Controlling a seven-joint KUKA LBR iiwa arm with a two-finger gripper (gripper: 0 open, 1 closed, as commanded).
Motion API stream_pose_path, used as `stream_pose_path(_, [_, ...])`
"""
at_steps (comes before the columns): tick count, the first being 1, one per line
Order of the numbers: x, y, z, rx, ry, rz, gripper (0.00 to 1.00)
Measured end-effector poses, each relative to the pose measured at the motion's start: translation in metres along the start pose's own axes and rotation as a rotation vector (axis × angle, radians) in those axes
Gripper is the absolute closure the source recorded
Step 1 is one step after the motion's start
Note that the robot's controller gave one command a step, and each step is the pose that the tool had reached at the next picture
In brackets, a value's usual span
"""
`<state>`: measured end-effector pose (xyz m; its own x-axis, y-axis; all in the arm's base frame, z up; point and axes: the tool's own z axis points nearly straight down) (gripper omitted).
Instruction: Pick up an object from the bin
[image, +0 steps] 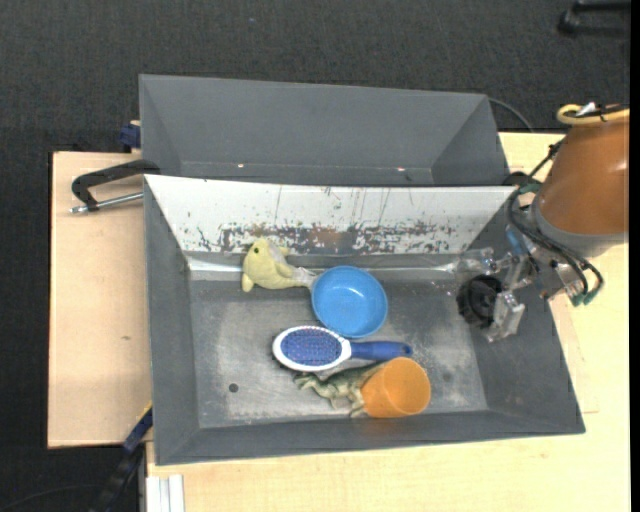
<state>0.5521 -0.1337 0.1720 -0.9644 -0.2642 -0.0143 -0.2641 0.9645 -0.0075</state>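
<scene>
My gripper (494, 304) hangs over the bin's right slope, above the floor and apart from every loose thing. Nearest to it is an orange cup (398, 388) lying on its side near the front wall, left and below the gripper. A blue hairbrush (322, 349) with a white rim and blue handle lies left of the cup. A round blue bowl (349, 300) sits in the middle of the bin, just above the brush.
A yellow plush toy (265, 267) rests by the back wall at the left. A small green toy figure (331, 386) lies partly under the brush and against the cup. The arm's orange cover and cables sit at the right rim.
</scene>
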Motion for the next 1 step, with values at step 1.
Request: stream_pose_path(1, [0.0313, -0.0120, -0.0461, -0.002, 0.005, 0.039, 1.00])
